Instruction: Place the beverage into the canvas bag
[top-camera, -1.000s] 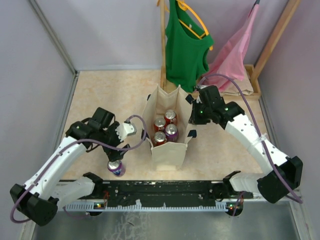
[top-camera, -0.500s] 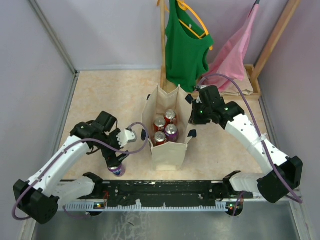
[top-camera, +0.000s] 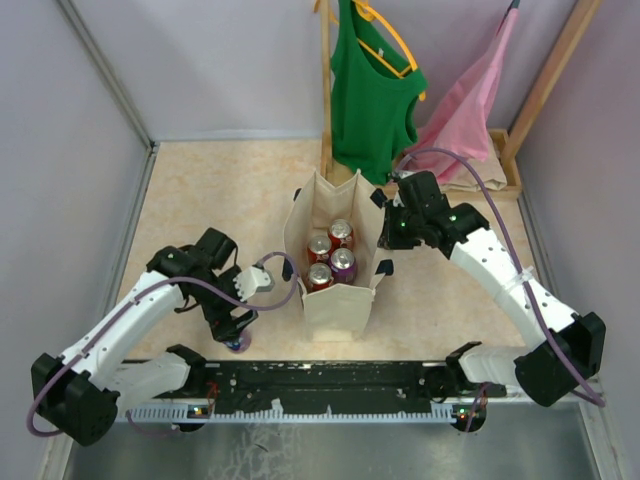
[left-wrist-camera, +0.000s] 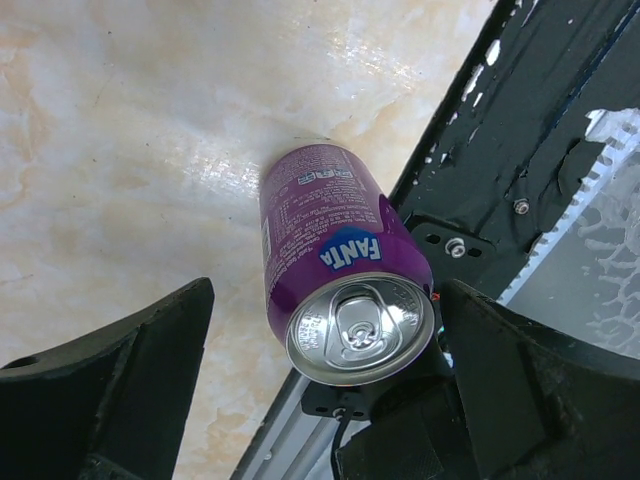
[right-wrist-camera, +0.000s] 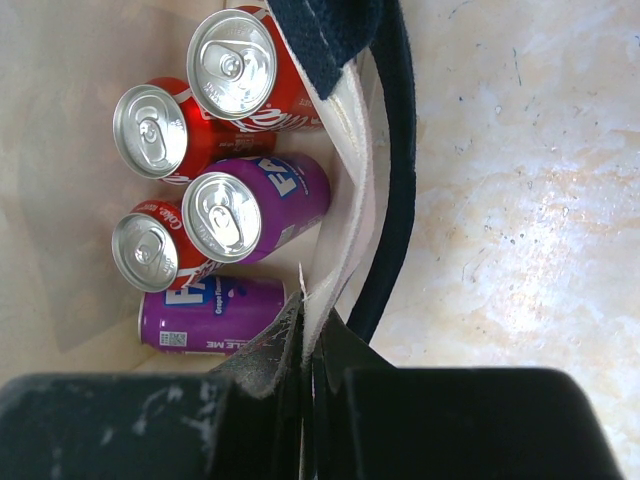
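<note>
A purple Fanta can (left-wrist-camera: 335, 265) stands upright on the table at its near edge, also visible in the top view (top-camera: 238, 344). My left gripper (top-camera: 236, 328) is open, with a finger (left-wrist-camera: 130, 390) on each side of the can's top, the left one clearly apart from it. The beige canvas bag (top-camera: 336, 302) with navy handles stands open at the table's middle and holds several red and purple cans (top-camera: 330, 256). My right gripper (top-camera: 386, 236) is shut on the bag's right rim (right-wrist-camera: 345, 200) and holds it open; in the right wrist view the gripper (right-wrist-camera: 312, 352) pinches the canvas.
A black rail (top-camera: 330, 378) runs along the near edge right beside the can. A green tank top (top-camera: 370, 100) and a pink garment (top-camera: 465, 110) hang on a wooden rack (top-camera: 325, 90) behind the bag. Walls close in left and right.
My left gripper has moved down and toward the near edge, over the purple can, which now sits between its fingers. The right arm and bag have not moved.
</note>
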